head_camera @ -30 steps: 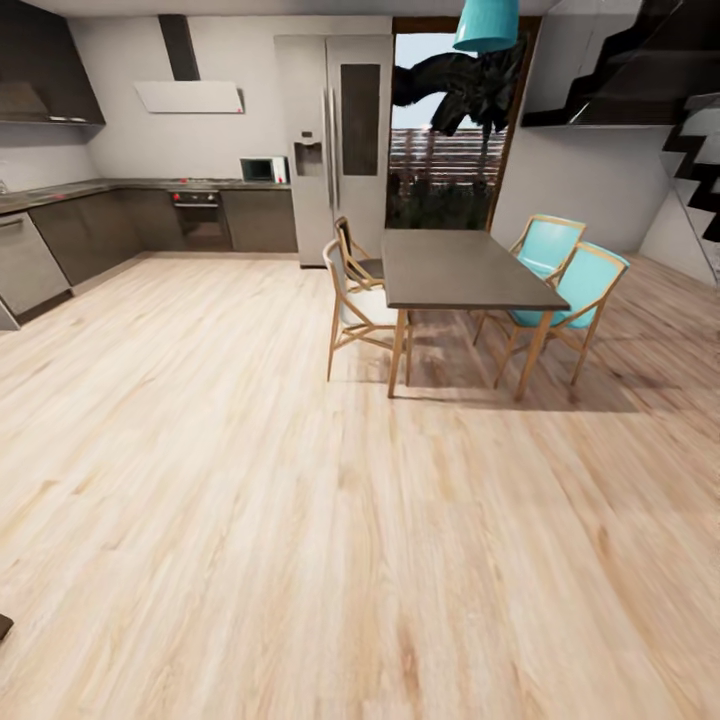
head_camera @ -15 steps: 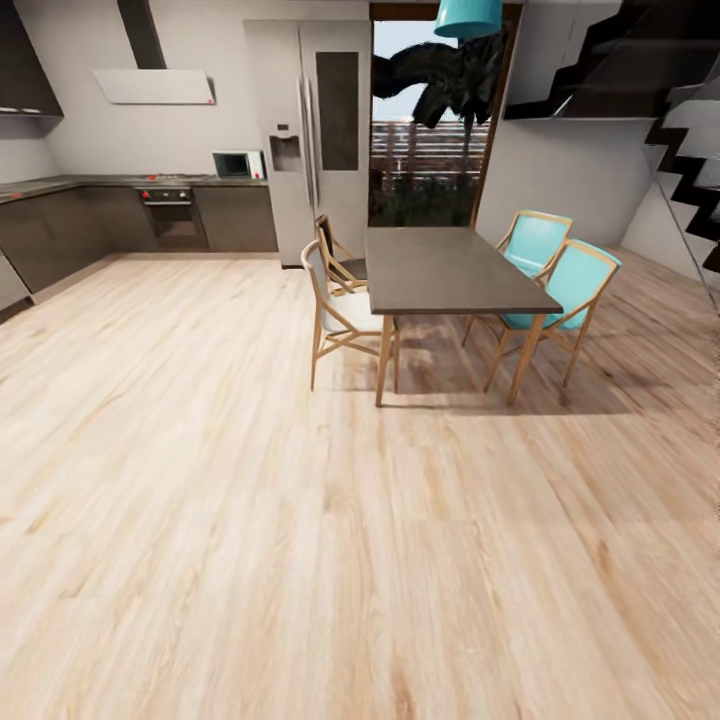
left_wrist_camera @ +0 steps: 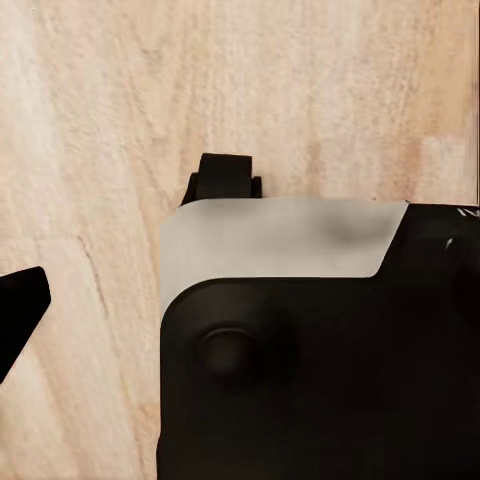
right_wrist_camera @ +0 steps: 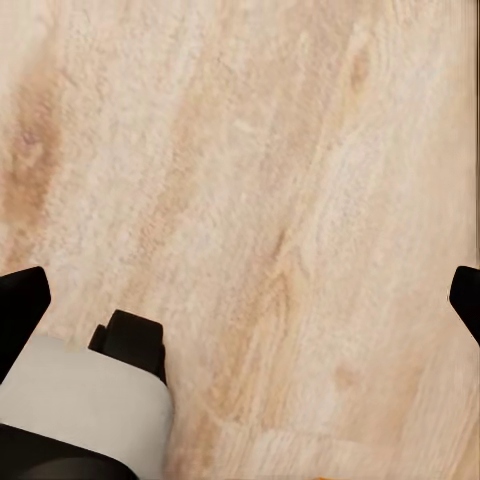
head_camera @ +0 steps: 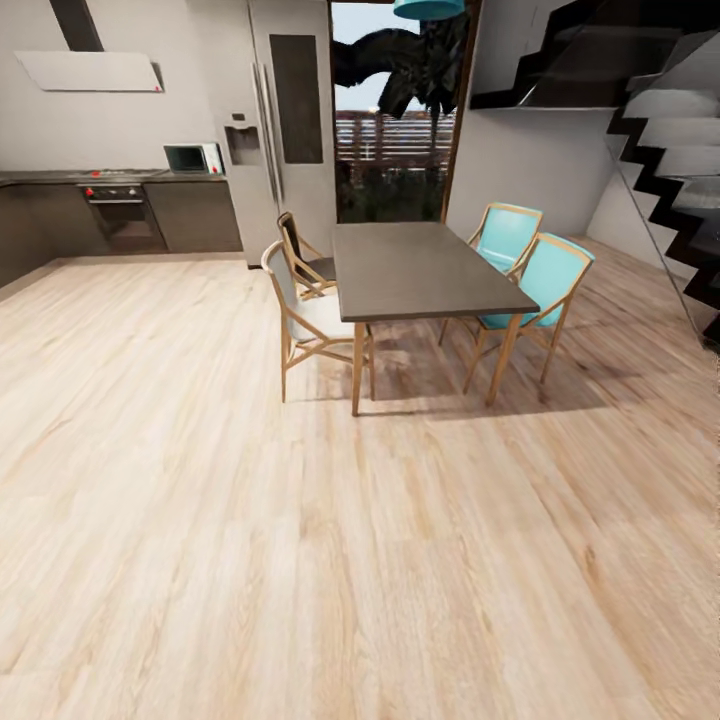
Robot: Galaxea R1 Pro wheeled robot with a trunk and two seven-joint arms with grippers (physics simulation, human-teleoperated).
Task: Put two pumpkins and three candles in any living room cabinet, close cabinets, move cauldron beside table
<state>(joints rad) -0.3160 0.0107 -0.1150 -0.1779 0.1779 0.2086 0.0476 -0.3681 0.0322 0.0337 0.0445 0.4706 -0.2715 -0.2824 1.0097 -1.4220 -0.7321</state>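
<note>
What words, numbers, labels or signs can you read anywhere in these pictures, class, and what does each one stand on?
None can be read.
Faint white marks on the robot's black body, at the left wrist view's edge: cut off and too blurred to read.
Small silver microwave on the dark kitchen counter: no legible text.
Tall grey fridge with its dispenser panel: no legible text.
Red dots on the black oven are knobs, not writing.

Head camera: elevated, facing forward and down across open wooden floor (head_camera: 300, 560) toward a dining table (head_camera: 420, 270), with kitchen units well beyond. Both wrist cameras: aimed straight down, close to the floor planks, partly blocked by the robot's base (left_wrist_camera: 320, 340). Shared ground: the floor.
</note>
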